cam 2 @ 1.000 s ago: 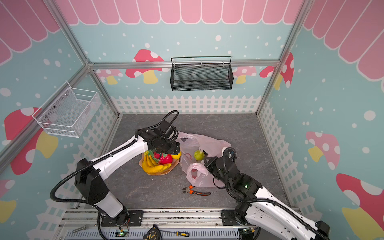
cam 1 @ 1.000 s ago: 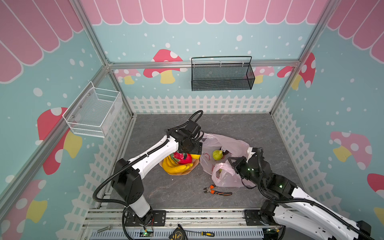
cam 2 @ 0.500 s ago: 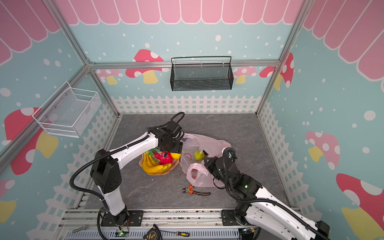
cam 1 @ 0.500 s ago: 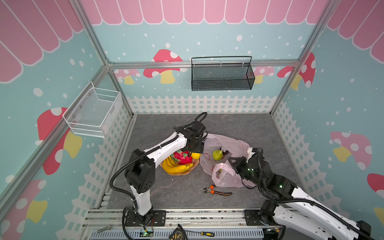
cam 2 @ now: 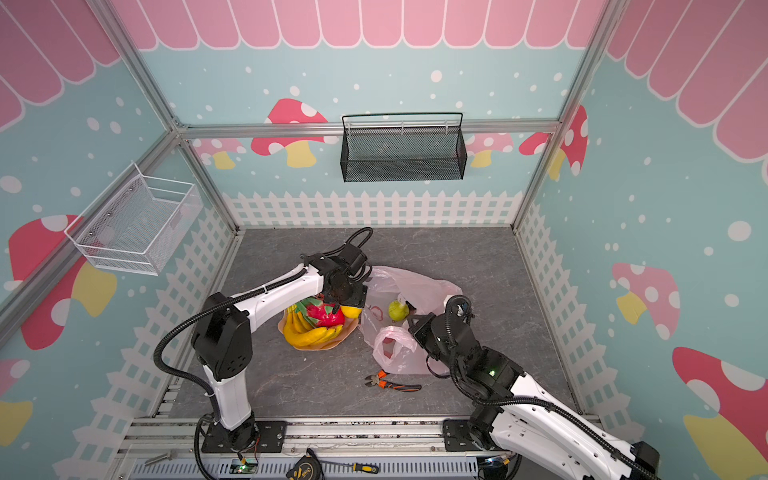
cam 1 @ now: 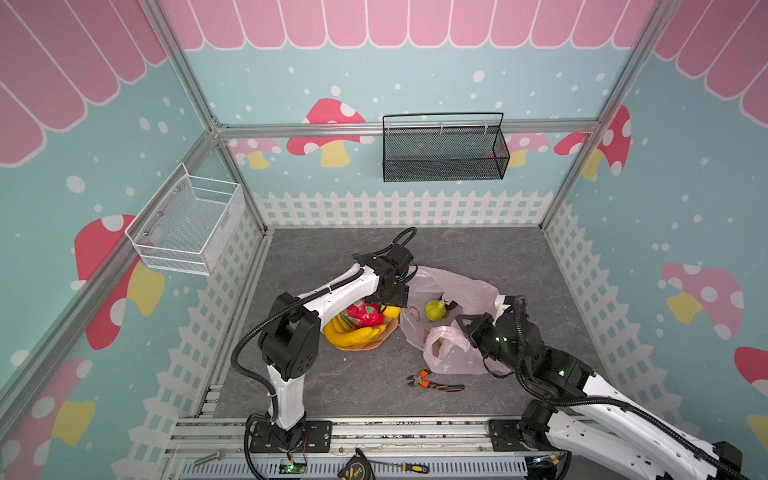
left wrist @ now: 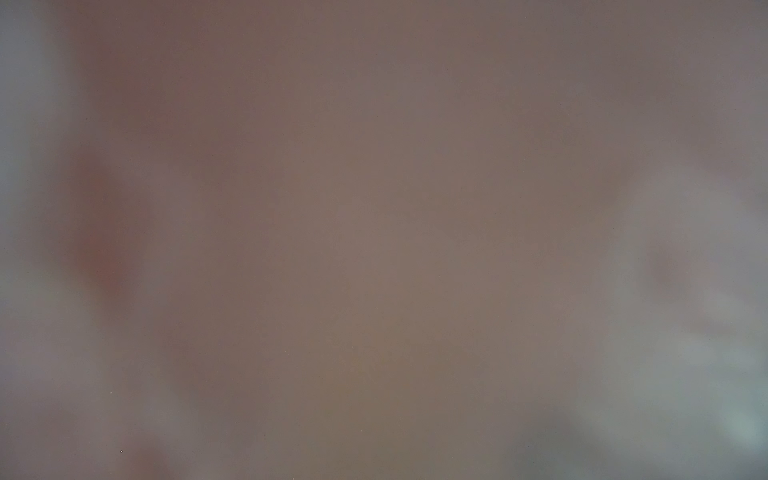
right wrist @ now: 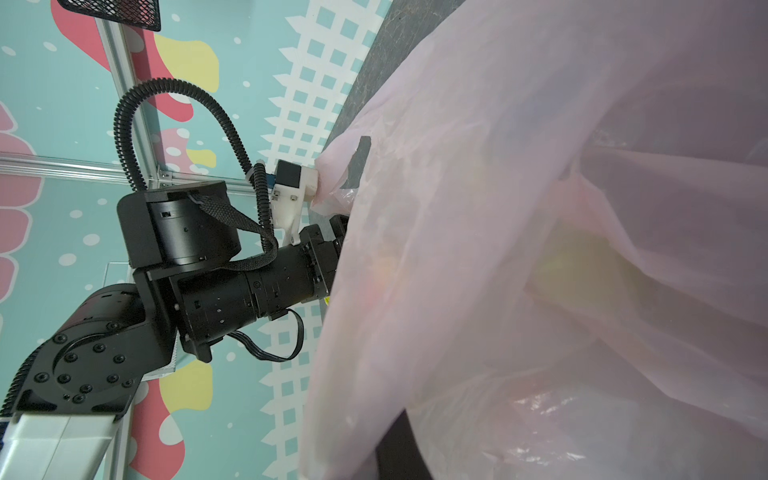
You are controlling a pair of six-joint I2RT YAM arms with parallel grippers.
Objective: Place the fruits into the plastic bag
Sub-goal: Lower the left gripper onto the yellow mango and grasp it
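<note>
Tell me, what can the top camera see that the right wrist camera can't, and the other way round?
Only a top view shows the banana bunch and red fruit on the plate, the green fruit at the plastic bag, and the pliers. Only the right wrist view shows a yellowish blur behind the plastic, close up. Both show the plastic bag, the left arm and the black mesh basket.

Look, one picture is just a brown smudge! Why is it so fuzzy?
Left wrist view: wholly out of focus, probably because something sits right against the camera. Right wrist view: the close plastic bag looks soft, the background sharp. Both top views: crisp, evenly lit.
</note>
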